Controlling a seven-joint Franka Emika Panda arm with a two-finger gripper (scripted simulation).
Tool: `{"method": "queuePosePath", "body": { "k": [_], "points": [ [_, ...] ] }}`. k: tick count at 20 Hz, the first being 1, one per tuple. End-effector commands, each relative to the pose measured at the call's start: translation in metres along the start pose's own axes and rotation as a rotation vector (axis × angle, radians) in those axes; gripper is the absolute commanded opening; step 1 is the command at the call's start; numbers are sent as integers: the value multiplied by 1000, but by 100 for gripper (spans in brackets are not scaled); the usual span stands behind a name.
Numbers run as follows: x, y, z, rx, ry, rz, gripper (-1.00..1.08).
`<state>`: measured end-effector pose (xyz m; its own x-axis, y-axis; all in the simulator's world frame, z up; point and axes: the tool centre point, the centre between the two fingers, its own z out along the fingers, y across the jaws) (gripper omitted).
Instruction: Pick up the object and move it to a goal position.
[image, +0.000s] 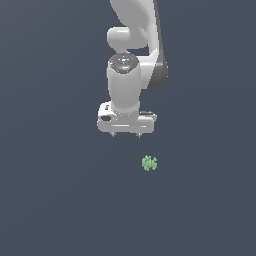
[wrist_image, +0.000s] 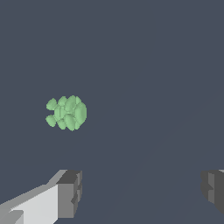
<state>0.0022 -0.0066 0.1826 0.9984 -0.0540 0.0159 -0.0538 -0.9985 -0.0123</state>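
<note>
**Q:** Reading the exterior view from its left to its right, what does the figure show?

**A:** First the white gripper (image: 126, 134), hanging from the arm (image: 131, 60) and pointing straight down at the dark floor (image: 45, 200). Then, nearer the exterior view's right and lower in the picture, the green blob (image: 149, 163). The two are near one another but apart; nothing touches the blob.

**Q:** How do the jaws stand, and why so?

**A:** Wide apart. The wrist view shows two grey fingertips (wrist_image: 70, 192) at opposite edges with bare floor between them (a spread far wider than the blob (wrist_image: 66, 113)). Such an opening suits a descent over a small, lumpy thing, since it leaves slack for error.

**Q:** Is the blob between the fingers?

**A:** No. In the wrist view it lies off the line joining them, closer to one fingertip than the other. The gripper probably hangs above the floor, though its height is hard to judge. A sideways shift seems needed before lowering.

**Q:** And the goal?

**A:** No marker is visible in either view.
</note>
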Motion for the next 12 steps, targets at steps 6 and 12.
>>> {"method": "queuePosePath", "body": {
  "k": [6, 12],
  "points": [
    [-1, 2, 6, -11, -10, 4, 100],
    [-2, 4, 11, -21, -19, 8, 100]
  ]
}}
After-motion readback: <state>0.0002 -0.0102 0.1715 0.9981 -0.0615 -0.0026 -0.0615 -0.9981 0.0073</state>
